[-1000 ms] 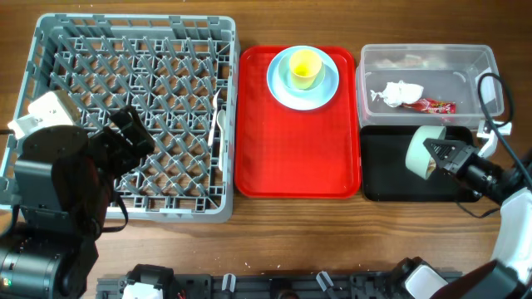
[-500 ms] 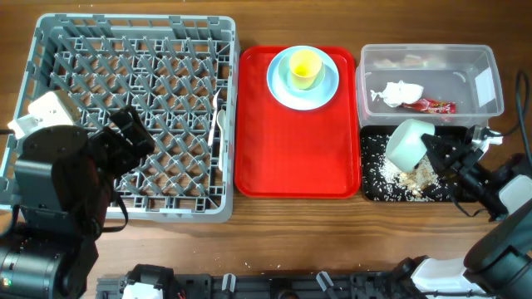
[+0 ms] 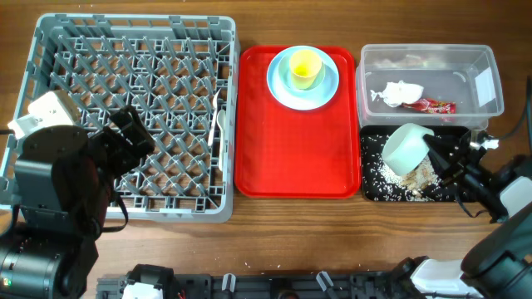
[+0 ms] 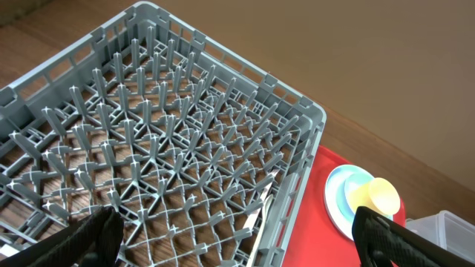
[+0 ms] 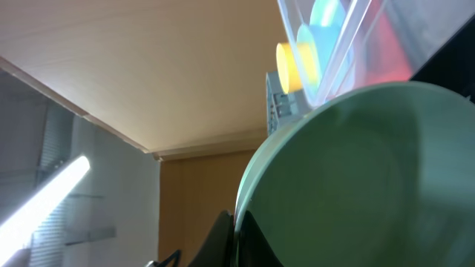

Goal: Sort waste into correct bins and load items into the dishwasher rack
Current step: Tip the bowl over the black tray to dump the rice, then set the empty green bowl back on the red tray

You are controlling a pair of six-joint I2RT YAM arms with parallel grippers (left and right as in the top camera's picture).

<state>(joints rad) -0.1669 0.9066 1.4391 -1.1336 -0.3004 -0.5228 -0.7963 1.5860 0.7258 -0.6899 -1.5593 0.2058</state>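
Rice scraps lie in the black tray, lower right. The right gripper clamps the tipped mint-green bowl. Judging by this, setting it down on the red tray comes next.

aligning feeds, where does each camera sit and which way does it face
Overhead: above the table, facing straight down; left arm at the rack's corner, right pincer holds the mint-green bowl tilted over the black tray.
Left wrist: faces across the dishwasher rack; open left pincer at the bottom corners.
Right wrist: rolled sideways, bowl fills it, dark pincer edge below.
Shared: yellow cup in all three.
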